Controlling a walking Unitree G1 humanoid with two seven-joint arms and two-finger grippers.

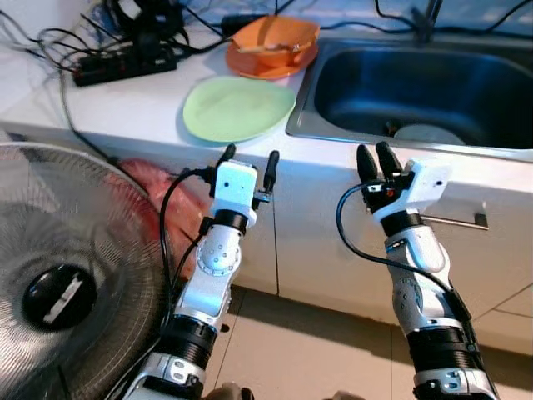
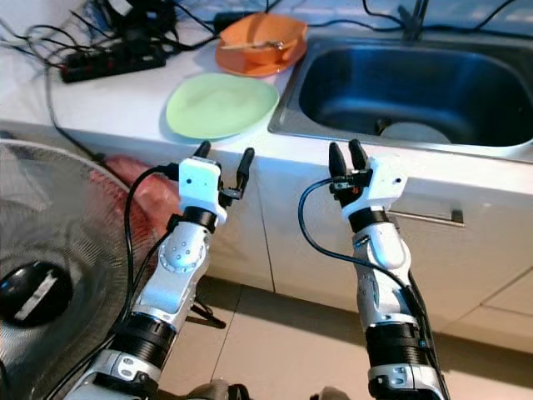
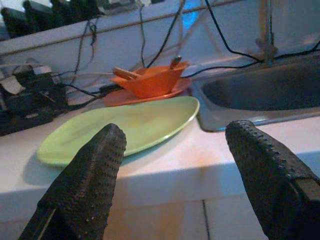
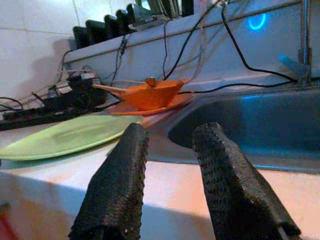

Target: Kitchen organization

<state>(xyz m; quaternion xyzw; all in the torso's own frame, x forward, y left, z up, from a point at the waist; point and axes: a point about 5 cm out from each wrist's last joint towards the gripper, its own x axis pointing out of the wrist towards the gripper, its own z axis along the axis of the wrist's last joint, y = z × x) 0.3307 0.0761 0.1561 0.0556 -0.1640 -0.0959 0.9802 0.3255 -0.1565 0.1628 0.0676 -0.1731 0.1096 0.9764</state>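
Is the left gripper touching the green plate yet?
Apart. The left wrist view shows white counter between the left gripper and the green plate.

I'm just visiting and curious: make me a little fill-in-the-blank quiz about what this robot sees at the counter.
1. The green plate lies on the counter, left of the ____.
2. The orange bowl sits on an orange ____.
3. The left gripper, held before the counter's edge, has its fingers ____.

Missing words: sink; plate; open

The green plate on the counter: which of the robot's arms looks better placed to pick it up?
Probably the left. The left gripper hangs open just below the green plate, in line with it. The right gripper sits further along, below the sink.
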